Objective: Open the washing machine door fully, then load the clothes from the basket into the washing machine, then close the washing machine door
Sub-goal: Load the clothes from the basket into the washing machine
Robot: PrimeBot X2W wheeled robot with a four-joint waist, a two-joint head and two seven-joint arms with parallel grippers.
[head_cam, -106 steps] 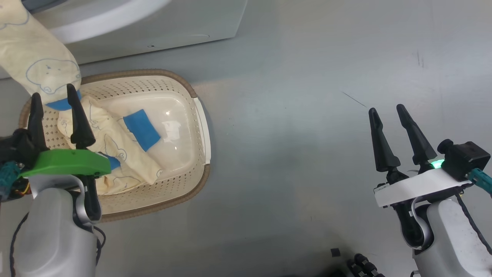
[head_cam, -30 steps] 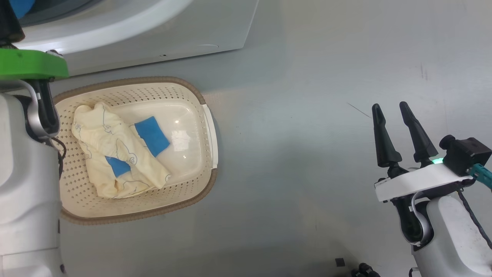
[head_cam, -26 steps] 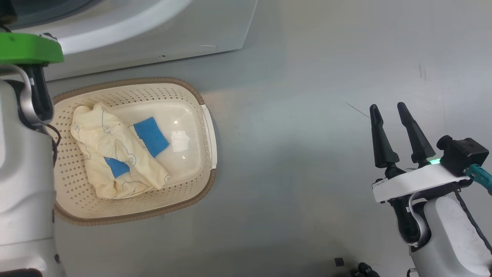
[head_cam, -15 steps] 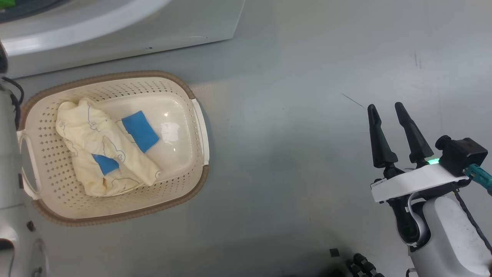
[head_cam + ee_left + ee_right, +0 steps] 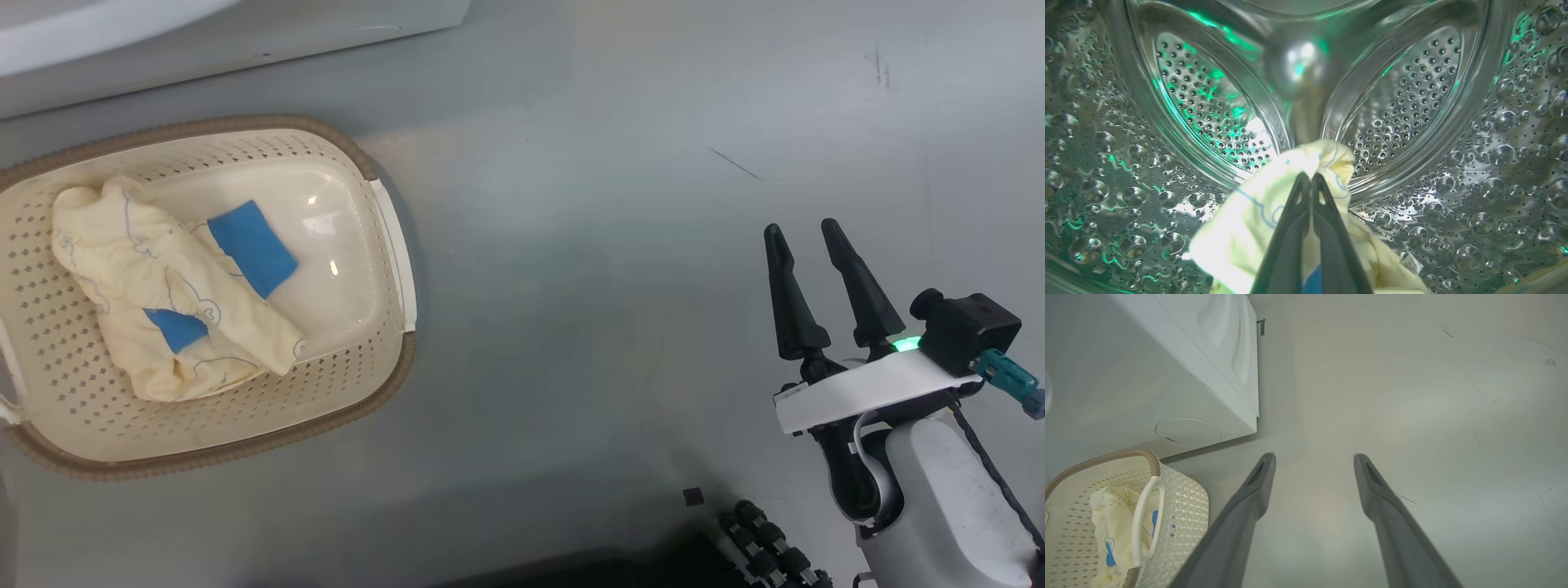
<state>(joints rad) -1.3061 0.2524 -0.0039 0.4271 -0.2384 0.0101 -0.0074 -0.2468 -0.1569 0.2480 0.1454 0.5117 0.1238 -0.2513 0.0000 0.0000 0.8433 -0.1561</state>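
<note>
Inside the washing machine's perforated steel drum, my left gripper is shut on a pale yellow garment with thin blue line prints. The cloth hangs around both fingers. The cream basket sits on the floor at the left of the head view, holding more pale yellow clothes and a small blue piece. The washing machine shows as a white body along the top left. My right gripper stands open over bare floor at the lower right. The washing machine door is out of view.
Grey floor spreads between the basket and my right arm. The washer's white front and side stand just behind the basket in the right wrist view. A dark ribbed part of my base lies at the bottom edge.
My left arm, carrying a yellow garment lifted from the basket, has left the head view. The head camera has shifted, so basket and washer sit further left and up. My right gripper stays open.
</note>
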